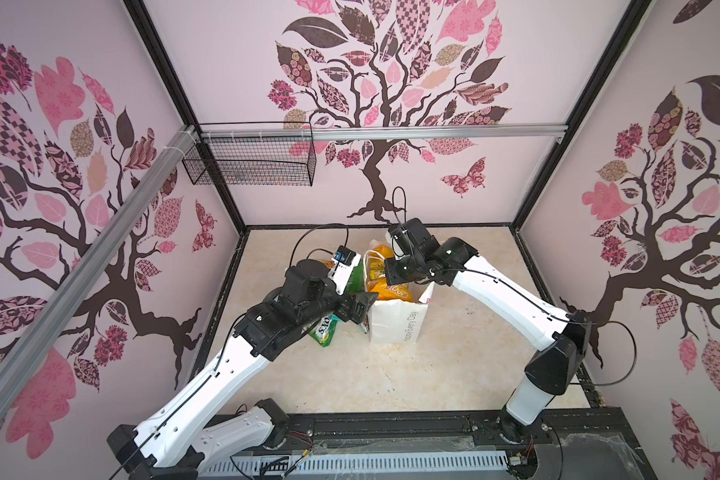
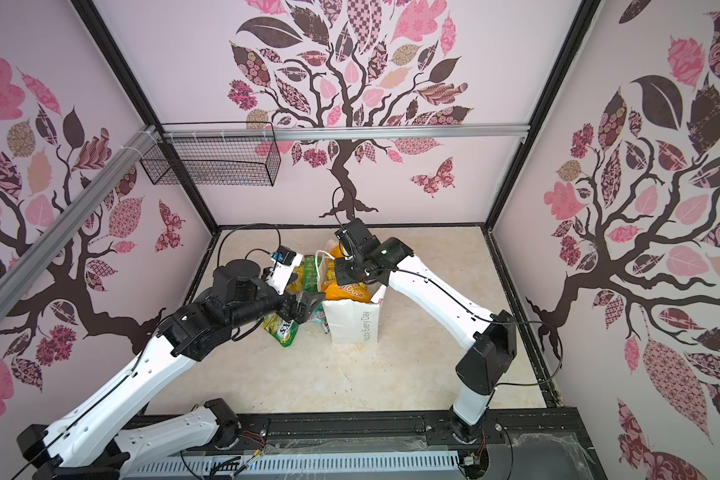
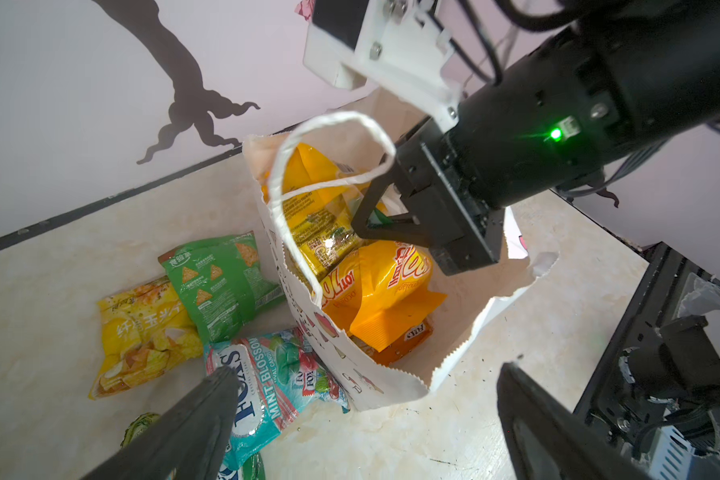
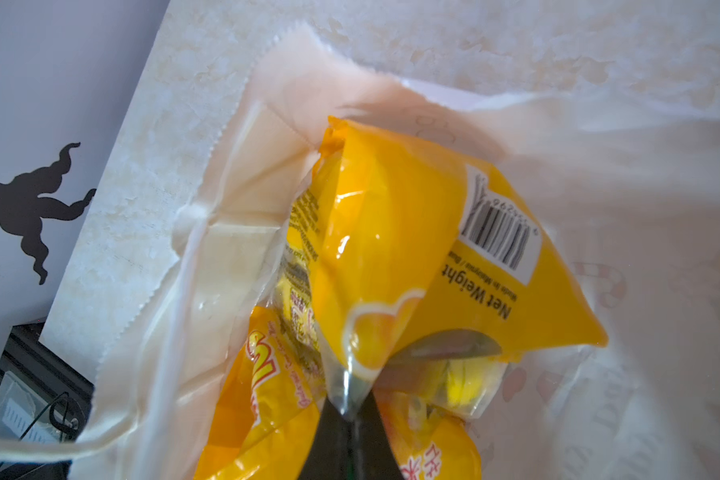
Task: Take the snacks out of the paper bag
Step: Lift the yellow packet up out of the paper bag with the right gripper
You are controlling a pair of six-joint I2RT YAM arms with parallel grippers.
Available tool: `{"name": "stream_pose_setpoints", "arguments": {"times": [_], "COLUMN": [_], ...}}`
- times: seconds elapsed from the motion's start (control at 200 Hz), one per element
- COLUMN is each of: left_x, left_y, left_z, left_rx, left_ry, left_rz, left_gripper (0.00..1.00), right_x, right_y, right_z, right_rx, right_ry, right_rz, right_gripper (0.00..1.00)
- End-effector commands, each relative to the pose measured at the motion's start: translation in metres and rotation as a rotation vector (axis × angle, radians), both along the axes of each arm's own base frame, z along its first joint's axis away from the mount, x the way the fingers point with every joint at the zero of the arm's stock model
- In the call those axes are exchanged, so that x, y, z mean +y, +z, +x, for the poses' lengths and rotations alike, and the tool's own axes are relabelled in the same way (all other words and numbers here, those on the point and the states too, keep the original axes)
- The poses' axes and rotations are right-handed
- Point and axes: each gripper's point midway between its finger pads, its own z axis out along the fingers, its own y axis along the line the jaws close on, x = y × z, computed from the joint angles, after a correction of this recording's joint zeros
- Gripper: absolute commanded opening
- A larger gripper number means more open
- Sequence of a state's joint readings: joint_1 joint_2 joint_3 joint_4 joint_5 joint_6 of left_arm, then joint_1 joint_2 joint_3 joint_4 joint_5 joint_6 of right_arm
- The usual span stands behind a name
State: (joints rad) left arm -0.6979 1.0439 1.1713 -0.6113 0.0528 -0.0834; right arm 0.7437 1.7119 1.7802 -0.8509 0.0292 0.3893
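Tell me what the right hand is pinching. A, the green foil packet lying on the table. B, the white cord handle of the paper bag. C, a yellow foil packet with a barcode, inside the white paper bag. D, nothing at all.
C: in the right wrist view the right hand is shut on the clear corner seam of the yellow foil packet with a barcode, inside the white paper bag.

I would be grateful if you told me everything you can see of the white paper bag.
The paper bag is tall and white, of thin creased paper with a saw-toothed rim. It has grey "Happy Every Day" lettering on one face and small pictures on another. It stands upright and open on the marbled table, with a white cord handle arching over its mouth. Inside lie yellow and orange packets. The right gripper reaches in, shut on a yellow packet. A teal FOX'S packet lies against its base.
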Motion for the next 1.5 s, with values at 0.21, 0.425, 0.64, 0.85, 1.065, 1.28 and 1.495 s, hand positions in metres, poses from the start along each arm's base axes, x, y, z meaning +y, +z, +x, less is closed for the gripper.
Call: {"name": "stream_pose_setpoints", "arguments": {"times": [0.21,0.425,0.64,0.85,1.065,1.28,1.495], "left_x": [-0.002,0.002,0.007,0.007,0.013,0.025,0.045], "left_y": [0.006,0.025,0.046,0.05,0.064,0.093,0.114], "left_z": [0.002,-0.006,-0.012,-0.013,-0.017,-0.02,-0.005], "left_rx": [-0.016,-0.051,-0.09,-0.084,-0.086,-0.063,0.071], "left_ry": [0.0,-0.006,-0.006,-0.002,0.02,0.096,0.21], "left_rz": [-0.042,-0.092,-0.133,-0.15,-0.188,-0.274,-0.434], "left_gripper": [0.98,0.98,0.98,0.98,0.99,0.98,0.94], "right_x": [-0.004,-0.011,-0.018,-0.024,-0.033,-0.038,-0.042], "right_y": [0.063,0.094,0.12,0.133,0.171,0.218,0.259], "right_z": [0.005,0.006,0.007,0.009,0.008,-0.002,-0.018], "right_rx": [-0.124,-0.19,-0.253,-0.289,-0.368,-0.475,-0.593], "right_ry": [-0.013,-0.031,-0.05,-0.062,-0.078,-0.054,0.002], "right_rz": [0.089,0.11,0.13,0.109,0.122,0.196,0.269], "right_gripper": [0.03,0.03,0.01,0.0,0.0,0.0,0.0]}}
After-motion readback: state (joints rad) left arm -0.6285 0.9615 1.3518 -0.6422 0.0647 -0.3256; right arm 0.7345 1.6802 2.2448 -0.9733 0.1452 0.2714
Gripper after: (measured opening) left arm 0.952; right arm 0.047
